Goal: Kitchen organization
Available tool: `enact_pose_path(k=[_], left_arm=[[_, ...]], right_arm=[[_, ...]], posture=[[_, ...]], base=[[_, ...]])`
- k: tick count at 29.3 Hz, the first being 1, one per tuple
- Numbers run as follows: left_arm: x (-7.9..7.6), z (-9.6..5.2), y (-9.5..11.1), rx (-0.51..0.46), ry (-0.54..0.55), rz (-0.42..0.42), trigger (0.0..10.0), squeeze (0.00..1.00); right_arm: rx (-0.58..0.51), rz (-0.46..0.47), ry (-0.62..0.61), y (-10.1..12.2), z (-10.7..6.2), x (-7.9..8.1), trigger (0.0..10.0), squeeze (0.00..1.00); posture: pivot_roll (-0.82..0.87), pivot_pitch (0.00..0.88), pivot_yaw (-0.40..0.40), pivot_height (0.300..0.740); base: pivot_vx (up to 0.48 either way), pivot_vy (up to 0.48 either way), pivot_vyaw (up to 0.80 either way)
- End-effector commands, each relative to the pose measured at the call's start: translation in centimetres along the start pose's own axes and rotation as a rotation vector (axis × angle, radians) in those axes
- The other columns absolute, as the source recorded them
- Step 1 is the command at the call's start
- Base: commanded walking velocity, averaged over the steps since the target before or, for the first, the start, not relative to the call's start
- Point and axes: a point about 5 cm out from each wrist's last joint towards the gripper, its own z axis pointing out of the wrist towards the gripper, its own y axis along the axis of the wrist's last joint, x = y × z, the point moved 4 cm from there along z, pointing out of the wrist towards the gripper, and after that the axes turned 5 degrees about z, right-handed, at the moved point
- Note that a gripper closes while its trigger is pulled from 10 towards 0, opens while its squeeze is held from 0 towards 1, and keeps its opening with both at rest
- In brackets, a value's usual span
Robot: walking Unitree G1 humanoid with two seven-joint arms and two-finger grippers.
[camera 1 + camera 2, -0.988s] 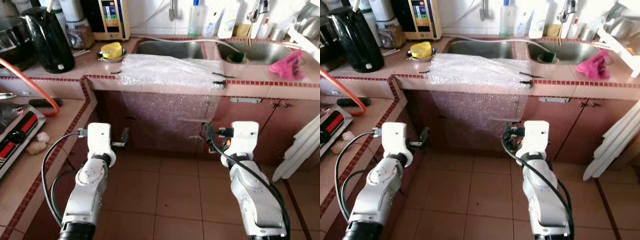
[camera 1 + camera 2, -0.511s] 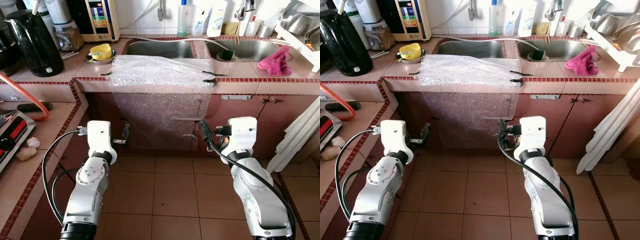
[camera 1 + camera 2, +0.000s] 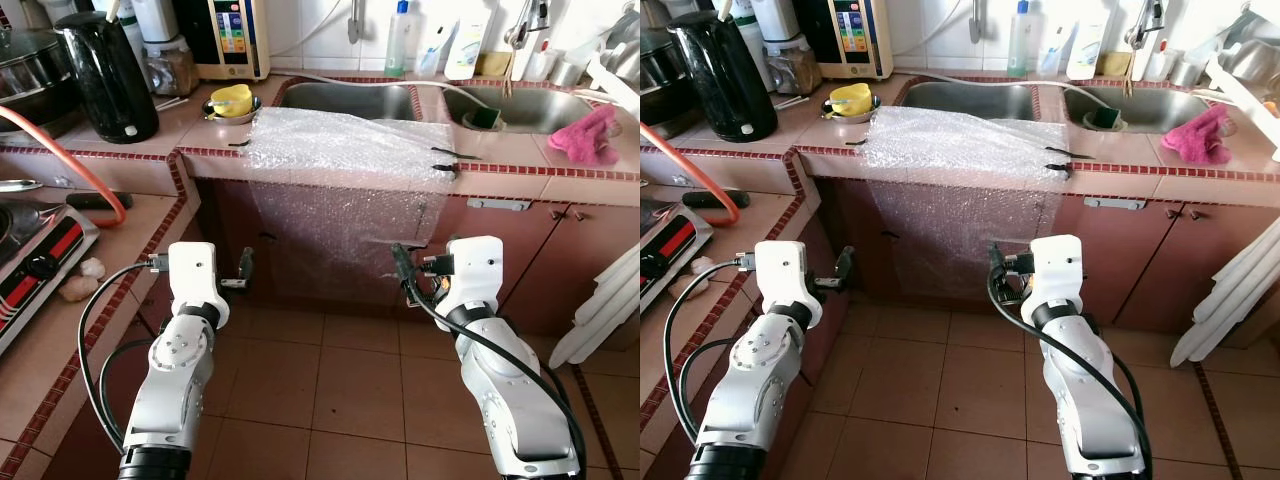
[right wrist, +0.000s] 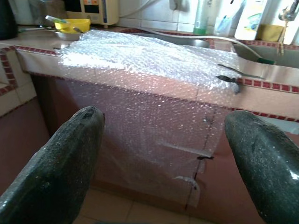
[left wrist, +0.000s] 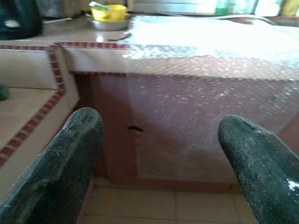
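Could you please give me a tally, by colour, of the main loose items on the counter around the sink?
Black: 1, the kettle
Yellow: 1, the cup in a metal dish
Pink: 1, the cloth
Clear: 1, the bubble wrap sheet draped over the counter edge
Total: 4

The head's stereo pair looks forward and down from above both arms at the counter (image 3: 130,160) and its front edge. Each wrist camera sits low, looking along its fingers (image 5: 70,154) toward the counter front, sharing the bubble wrap (image 4: 149,60) draped over that edge.
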Motion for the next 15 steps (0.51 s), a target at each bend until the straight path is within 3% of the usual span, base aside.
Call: enact_pose_path(k=[1,9,15], left_arm=[[0.2,-0.15,0.87,-0.026,-0.014,-0.004,10.0,0.0],[-0.09,-0.38,0.83,-0.029,-0.029,-0.029,10.0,0.0],[-0.48,-0.35,0.9,-0.027,-0.05,-0.046,10.0,0.0]], right_arm=[[-0.002,-0.005,-0.001,0.31,0.11,-0.14,10.0,0.0],[-0.007,-0.049,-0.028,0.36,0.23,-0.17,10.0,0.0],[-0.011,-0.04,0.002,0.48,0.31,0.33,10.0,0.0]], posture=[[0.01,0.0,0.016,0.74],[0.01,0.0,0.017,0.74],[0.01,0.0,0.018,0.74]], base=[[0.0,0.0,0.0],[0.0,0.0,0.0],[0.269,0.0,0.0]])
